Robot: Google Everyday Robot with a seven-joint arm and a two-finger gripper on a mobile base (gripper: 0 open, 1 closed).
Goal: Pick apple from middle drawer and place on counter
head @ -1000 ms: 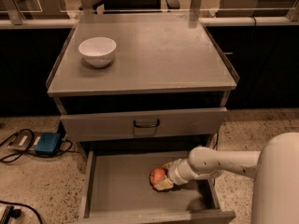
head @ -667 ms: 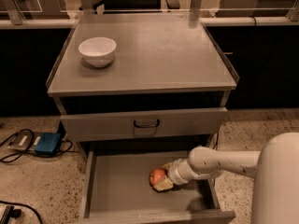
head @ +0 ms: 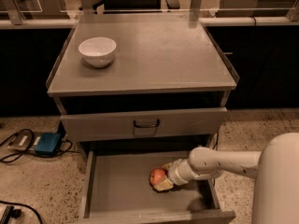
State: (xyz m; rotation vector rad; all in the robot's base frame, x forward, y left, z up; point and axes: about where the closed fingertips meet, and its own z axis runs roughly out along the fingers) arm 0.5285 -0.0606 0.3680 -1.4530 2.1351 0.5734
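On the floor at far left, a blue box (head: pixel 46 143) sits among cables (head: pixel 10 157). A white bowl (head: pixel 97 50) stands on the left side of the counter (head: pixel 163 55). Below a drawer front (head: pixel 196 121) with a dark loop handle, the middle drawer (head: pixel 117 183) lies open, the apple (head: pixel 157 175) on its floor right of centre. The gripper (head: pixel 162 177), reaching in from the right on a white arm (head: pixel 219 161), has its fingers (head: pixel 163 187) closed on the apple, one on each side.
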